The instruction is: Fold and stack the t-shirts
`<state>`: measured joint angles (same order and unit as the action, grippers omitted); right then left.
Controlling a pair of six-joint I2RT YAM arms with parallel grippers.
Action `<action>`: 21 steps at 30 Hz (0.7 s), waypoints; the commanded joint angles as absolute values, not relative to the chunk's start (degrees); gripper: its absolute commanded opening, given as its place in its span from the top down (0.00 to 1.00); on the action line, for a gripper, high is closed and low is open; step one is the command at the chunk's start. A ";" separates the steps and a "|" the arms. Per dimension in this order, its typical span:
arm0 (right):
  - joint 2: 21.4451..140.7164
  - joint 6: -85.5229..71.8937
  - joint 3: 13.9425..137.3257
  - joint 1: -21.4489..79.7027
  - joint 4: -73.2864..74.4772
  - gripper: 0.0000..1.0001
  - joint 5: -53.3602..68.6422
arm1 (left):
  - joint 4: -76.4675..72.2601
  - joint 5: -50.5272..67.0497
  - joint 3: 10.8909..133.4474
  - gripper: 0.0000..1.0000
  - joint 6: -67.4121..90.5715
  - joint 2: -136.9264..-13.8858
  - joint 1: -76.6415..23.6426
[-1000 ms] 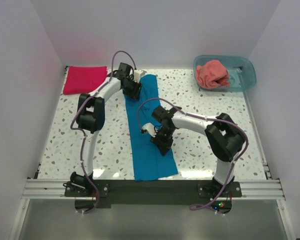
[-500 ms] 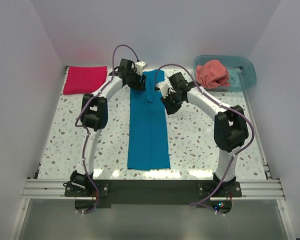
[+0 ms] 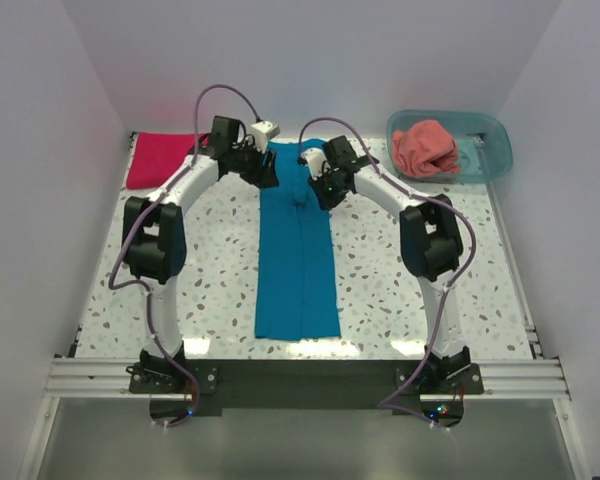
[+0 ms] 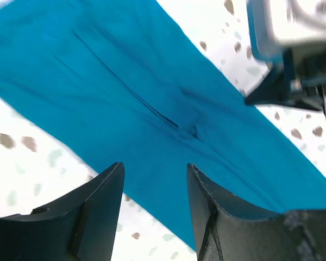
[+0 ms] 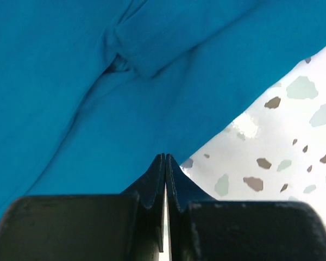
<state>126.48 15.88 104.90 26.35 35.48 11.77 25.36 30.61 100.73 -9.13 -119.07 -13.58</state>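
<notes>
A teal-blue t-shirt (image 3: pixel 297 260) lies folded into a long narrow strip down the middle of the table. My left gripper (image 3: pixel 267 173) hovers at the strip's far left edge, its jaws open astride that edge (image 4: pixel 155 173) with nothing between them. My right gripper (image 3: pixel 319 190) is at the far right edge of the strip, its jaws shut (image 5: pixel 164 157) just above the cloth border, holding nothing. A crimson t-shirt (image 3: pixel 166 159) lies folded at the back left corner. A salmon t-shirt (image 3: pixel 425 148) sits crumpled in the tub.
The translucent teal tub (image 3: pixel 485 150) stands at the back right corner. White walls close in the speckled table (image 3: pixel 400 290) on three sides. The right gripper's body (image 4: pixel 293 49) shows in the left wrist view, close across the shirt.
My right arm swung from the strip's middle to its far end and its jaws closed. The blue shirt went from slanted to straight. My left gripper rose.
</notes>
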 commanded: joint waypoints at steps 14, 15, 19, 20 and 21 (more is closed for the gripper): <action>134.38 17.84 107.23 26.11 29.71 1.00 -2.98 | 29.18 27.08 101.68 0.54 -5.71 -132.53 -11.16; 134.65 17.93 106.88 26.02 29.79 1.00 -3.42 | 30.05 26.81 102.39 0.54 -5.80 -133.76 -10.81; 137.10 18.19 109.59 26.02 30.67 1.00 -5.36 | 31.55 25.92 107.65 0.54 -5.63 -136.75 -10.72; 137.72 18.28 110.64 26.02 31.11 1.00 -5.19 | 31.90 26.71 108.62 0.54 -5.63 -137.89 -10.72; 138.16 18.80 112.31 26.02 31.20 1.00 -5.36 | 32.17 27.33 110.11 0.54 -5.45 -138.34 -10.81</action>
